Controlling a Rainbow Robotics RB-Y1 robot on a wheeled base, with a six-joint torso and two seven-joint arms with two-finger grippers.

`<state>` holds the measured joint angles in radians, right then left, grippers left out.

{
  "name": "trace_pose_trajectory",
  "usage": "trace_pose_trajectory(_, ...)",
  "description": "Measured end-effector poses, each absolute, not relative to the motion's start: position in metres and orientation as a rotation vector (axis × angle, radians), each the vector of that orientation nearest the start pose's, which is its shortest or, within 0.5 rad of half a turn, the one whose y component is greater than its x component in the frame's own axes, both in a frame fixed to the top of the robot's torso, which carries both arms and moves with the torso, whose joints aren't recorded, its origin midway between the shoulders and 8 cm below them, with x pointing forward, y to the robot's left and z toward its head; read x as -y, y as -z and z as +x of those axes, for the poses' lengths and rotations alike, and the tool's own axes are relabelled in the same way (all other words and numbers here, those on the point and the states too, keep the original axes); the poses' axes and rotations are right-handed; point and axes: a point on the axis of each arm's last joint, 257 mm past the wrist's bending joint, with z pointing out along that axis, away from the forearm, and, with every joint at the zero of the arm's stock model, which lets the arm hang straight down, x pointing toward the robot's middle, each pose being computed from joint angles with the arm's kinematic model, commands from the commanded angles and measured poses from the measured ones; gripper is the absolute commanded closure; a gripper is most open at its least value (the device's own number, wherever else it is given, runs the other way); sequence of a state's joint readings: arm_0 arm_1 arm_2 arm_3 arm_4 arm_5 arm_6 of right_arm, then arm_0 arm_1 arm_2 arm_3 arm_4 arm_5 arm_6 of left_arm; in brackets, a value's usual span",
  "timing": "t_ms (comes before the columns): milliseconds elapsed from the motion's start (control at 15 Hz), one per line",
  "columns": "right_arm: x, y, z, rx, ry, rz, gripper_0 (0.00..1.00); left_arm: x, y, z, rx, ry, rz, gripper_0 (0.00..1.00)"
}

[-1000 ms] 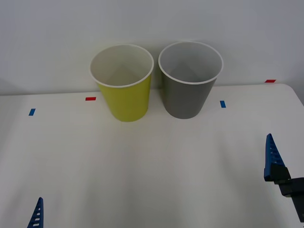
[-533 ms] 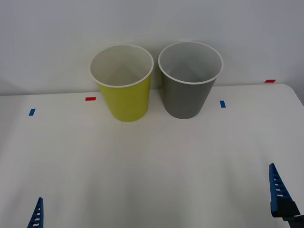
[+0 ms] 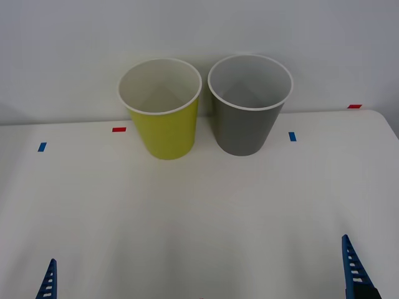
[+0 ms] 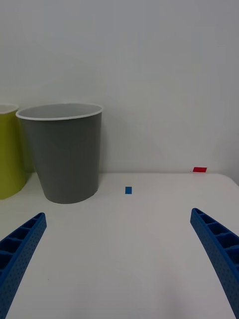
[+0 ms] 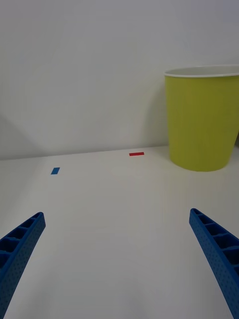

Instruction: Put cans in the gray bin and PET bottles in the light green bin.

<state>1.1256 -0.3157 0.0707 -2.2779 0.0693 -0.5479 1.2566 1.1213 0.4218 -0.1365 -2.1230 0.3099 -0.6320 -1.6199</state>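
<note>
The bottom edge of the front view is cutting off the right gripper point(image 3: 356, 274), leaving one blue finger showing, well apart from the gray bin point(image 3: 248, 103). The left gripper point(image 3: 47, 283) is likewise showing a single fingertip there. The light green bin point(image 4: 9, 149) is running off the right wrist view's edge beside the gray bin.

White bench point(image 3: 199, 218), smooth and matte, set against a pale wall. At the far edge, upright and side by side, nearly touching: green bin point(image 3: 163, 118) on the left, gray bin point(image 3: 248, 112) on the right. Flat on the surface, small tape marks: blue point(image 3: 42, 147) far left, red point(image 3: 118, 129) left of the green bin, blue point(image 3: 292, 136) right of the gray bin, red point(image 3: 354, 106) at the far right corner.
</note>
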Motion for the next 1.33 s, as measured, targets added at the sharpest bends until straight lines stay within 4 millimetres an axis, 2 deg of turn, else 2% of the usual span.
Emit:
trace_pose_trajectory(400,0.2669,0.1679,0.2332,-1.483,-0.073,-0.057,0.0,-0.3162,0.2091,0.2175,-1.529,-0.076,0.0,0.0)
trace_pose_trajectory(1333,0.2666,0.1683,0.2328,-1.485,-0.076,-0.053,0.0,-0.3162,0.2091,0.2175,-1.529,-0.076,0.0,0.0)
